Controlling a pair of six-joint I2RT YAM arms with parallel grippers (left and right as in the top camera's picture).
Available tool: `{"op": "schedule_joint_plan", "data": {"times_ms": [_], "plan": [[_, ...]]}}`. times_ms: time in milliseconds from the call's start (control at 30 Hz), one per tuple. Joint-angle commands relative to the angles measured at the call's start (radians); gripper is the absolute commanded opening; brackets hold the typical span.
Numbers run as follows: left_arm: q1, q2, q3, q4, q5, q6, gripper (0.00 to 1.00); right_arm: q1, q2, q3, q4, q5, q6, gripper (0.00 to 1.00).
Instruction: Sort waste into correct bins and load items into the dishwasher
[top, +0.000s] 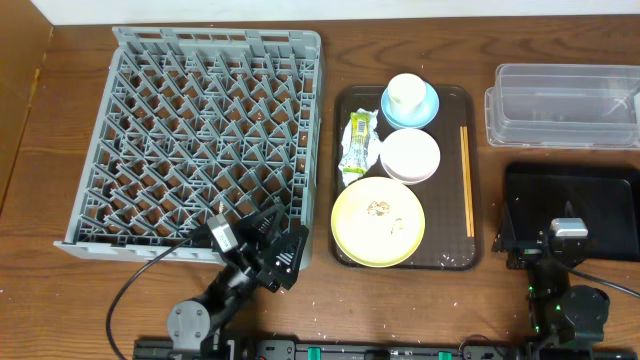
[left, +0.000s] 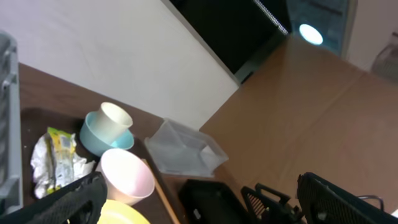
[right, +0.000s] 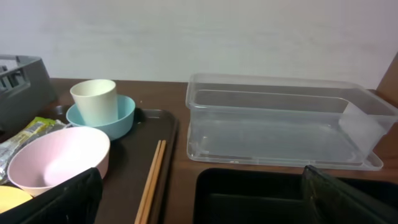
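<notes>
Left of the right end effector (right: 200, 180), jaws apart and empty above the flat black tub (top: 600, 190), the yellow-green plastic wrapper (top: 358, 148) lies on the brown tray (top: 450, 200), unsorted. The left end effector (left: 199, 186) is likewise apart; both look parked, leaving the tray unobstructed.

Even soft light, blurry wrist views

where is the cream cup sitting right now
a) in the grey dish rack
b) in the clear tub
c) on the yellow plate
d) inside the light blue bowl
d, the cream cup stands upright inside the light blue bowl at the far end of the brown tray.
</notes>
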Motion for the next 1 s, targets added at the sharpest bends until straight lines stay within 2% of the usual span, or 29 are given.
{"op": "schedule_joint_plan", "data": {"times_ms": [0,200,433,500,633,733,967], "plan": [[-0.001,0.07,0.158,-0.069,0.02,0.148,0.99,-0.009,-0.006,-0.002,-0.005,0.009,0.011,0.99],[-0.002,0.336,0.472,-0.369,0.021,0.428,0.99,-0.009,-0.006,-0.002,-0.005,0.009,0.011,0.99],[-0.042,0.756,0.953,-0.939,0.08,0.779,0.99,-0.009,-0.006,-0.002,-0.005,0.009,0.011,0.99],[-0.09,0.867,1.076,-1.119,-0.008,0.848,0.99,-0.009,-0.006,-0.002,-0.005,0.009,0.011,0.99],[-0.253,1.064,1.249,-1.374,-0.333,0.873,0.99,-0.009,-0.006,-0.002,-0.005,0.009,0.01,0.99],[-0.399,1.187,1.298,-1.441,-0.513,0.872,0.98,-0.009,-0.006,-0.002,-0.005,0.009,0.011,0.99],[-0.61,1.341,1.305,-1.363,-0.668,0.872,0.98,-0.009,-0.006,-0.002,-0.005,0.009,0.011,0.99]]}}
